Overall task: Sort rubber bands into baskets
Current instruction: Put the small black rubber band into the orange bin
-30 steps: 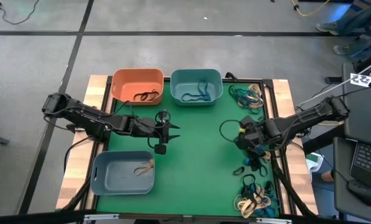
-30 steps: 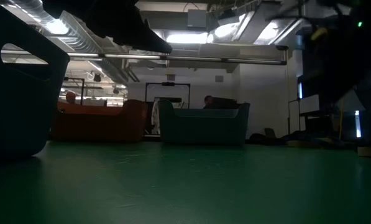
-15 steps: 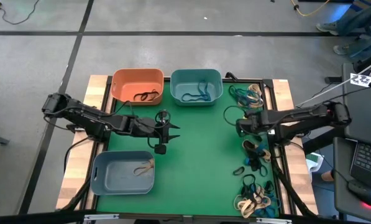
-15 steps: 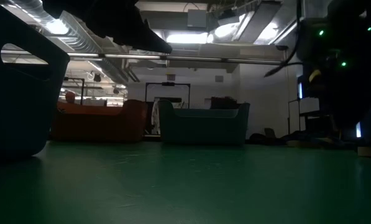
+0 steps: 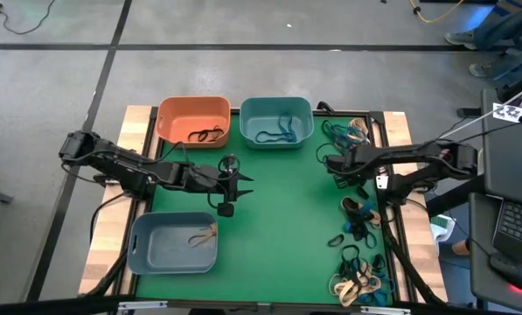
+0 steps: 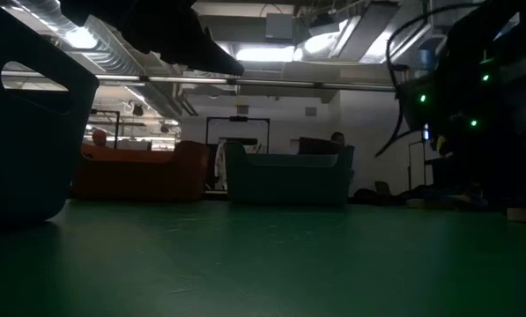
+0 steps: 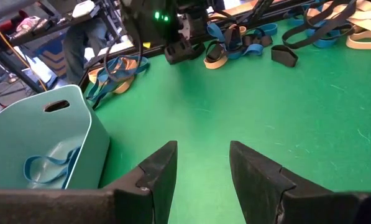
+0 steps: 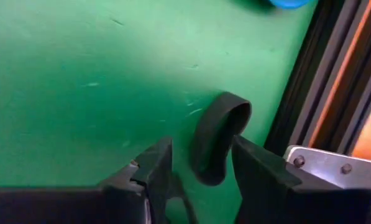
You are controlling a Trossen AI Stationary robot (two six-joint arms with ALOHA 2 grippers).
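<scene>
Rubber band (image 8: 217, 138), black and floppy (featherweight), sits between the right claw (image 8: 197, 165) jaws, apart; pinch one strand.

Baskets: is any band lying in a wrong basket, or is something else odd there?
Nothing stands out. The orange basket holds only black bands, the teal basket only blue bands, the grey basket only a tan band. None is tipped.

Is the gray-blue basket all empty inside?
No, the high view shows a tan rubber band lying inside the grey-blue basket.
</scene>
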